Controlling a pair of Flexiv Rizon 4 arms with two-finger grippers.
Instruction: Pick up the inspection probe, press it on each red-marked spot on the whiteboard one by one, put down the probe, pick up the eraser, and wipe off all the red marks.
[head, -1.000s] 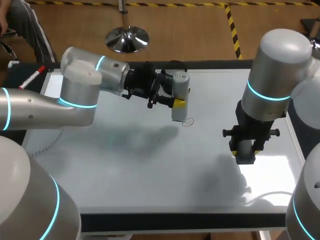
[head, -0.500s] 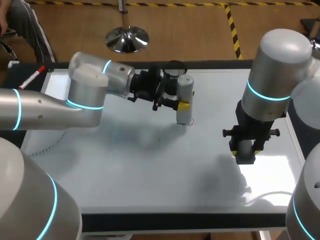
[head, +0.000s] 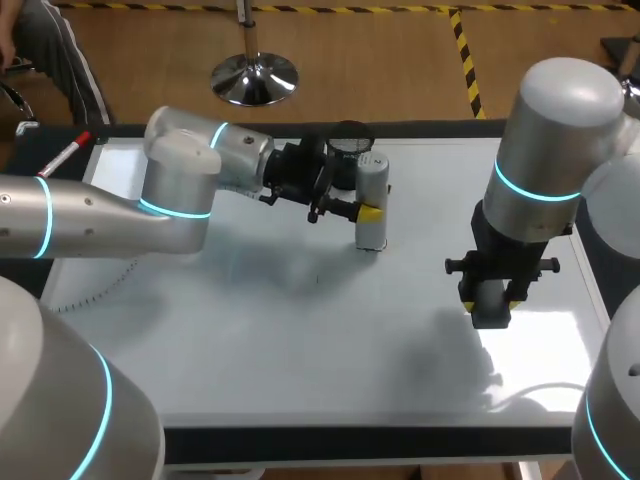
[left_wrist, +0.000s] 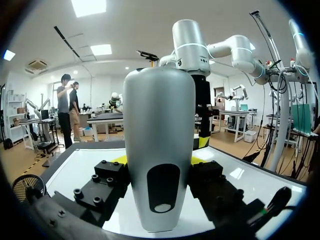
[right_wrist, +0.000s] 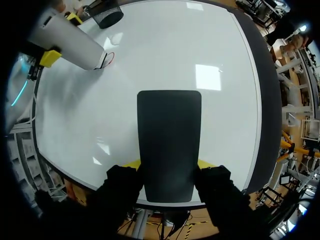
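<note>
My left hand (left_wrist: 160, 159) grips the probe (head: 372, 200), tip at a red mark (right_wrist: 109, 59); my right hand (right_wrist: 167, 163) grips the eraser (right_wrist: 169, 140). Wiping not yet started.

You have the probe (head: 371, 215) upright at the far middle of the whiteboard (head: 300, 340), between the left gripper's (head: 362, 210) fingers, with its lower end just beside a drawn mark (right_wrist: 109, 57) and a mesh cup (head: 348, 135) behind it. To your right, the eraser (head: 489, 305) sits in the right gripper (head: 490, 295) over the board's right part. A marker (head: 63, 158) lies off the far left corner.
</note>
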